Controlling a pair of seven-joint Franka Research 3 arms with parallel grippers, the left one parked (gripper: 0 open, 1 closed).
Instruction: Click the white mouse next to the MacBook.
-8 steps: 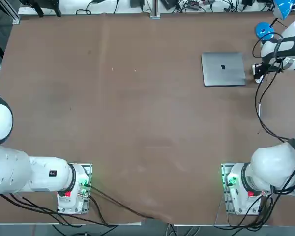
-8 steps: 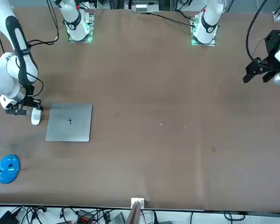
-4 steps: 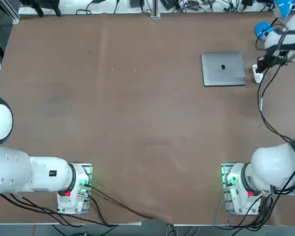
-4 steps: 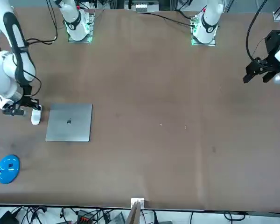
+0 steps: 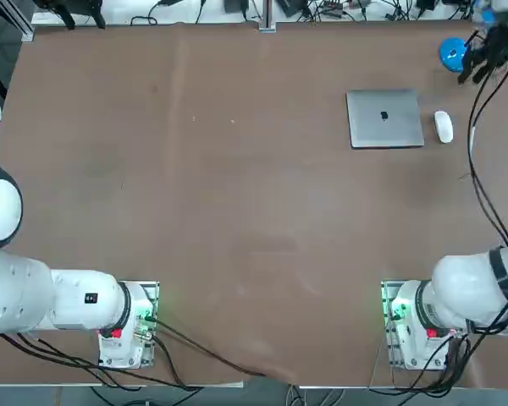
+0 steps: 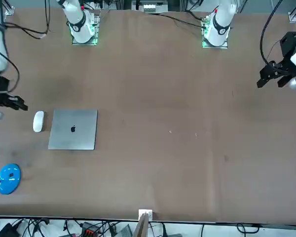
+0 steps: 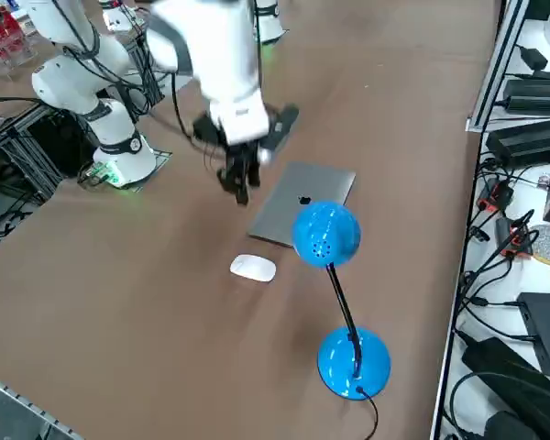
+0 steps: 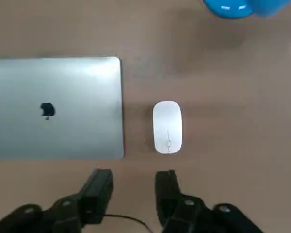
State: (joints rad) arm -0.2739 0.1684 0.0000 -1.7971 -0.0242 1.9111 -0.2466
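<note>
The white mouse (image 5: pixel 443 127) lies on the counter (image 5: pixel 237 211) at the MacBook's (image 5: pixel 385 118) three o'clock. The right end effector (image 8: pixel 135 175) hangs raised, empty, fingers apart. No click shows; if it is done, probably only retreat remains, otherwise lowering and pressing.

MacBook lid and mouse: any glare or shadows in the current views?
Right wrist view: soft pale sheen on the MacBook lid's upper right, logo still readable; faint shadow beside the white mouse; right claw open above the table. Front view: darker shadow between mouse and MacBook. Right side view: small highlights on the blue lamp head.
</note>
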